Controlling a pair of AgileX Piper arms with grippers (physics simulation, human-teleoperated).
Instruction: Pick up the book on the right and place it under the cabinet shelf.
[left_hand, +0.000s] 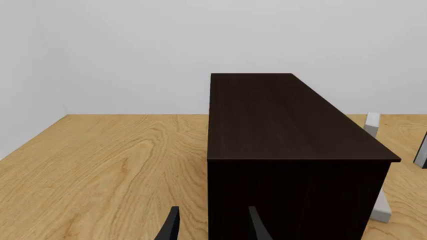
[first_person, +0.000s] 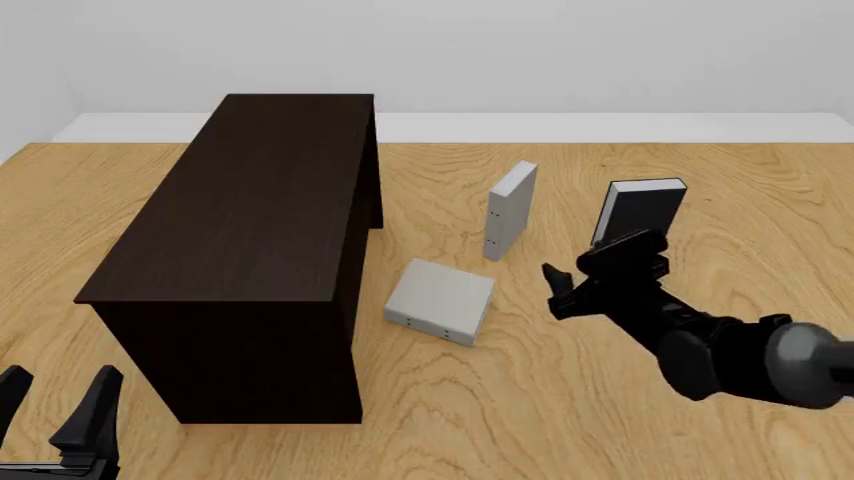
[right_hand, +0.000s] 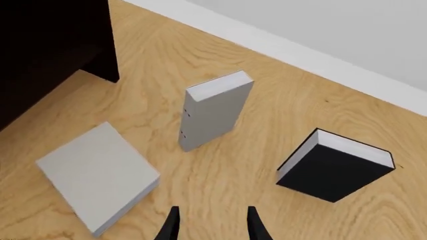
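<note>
Three books are counted on the tabletop (first_person: 240, 465): the book (first_person: 441, 301) lies flat, ahead-left of the right gripper (first_person: 563, 293), whose jaws are parted, empty. One grey book (first_person: 511, 209) and one black book (first_person: 639, 211) stand beyond. One cabinet shelf (first_person: 267, 250) is seen. The left gripper (first_person: 54, 405) seems released.

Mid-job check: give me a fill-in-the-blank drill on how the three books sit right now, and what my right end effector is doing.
1. The pale grey hardcover book beside the large dark brown wooden cabinet lies ____ on the wooden table.
2. The other pale grey book stands ____.
3. The book farthest right has a ____ cover.
4. The right end effector holds ____.

Missing words: flat; upright; black; nothing
</note>
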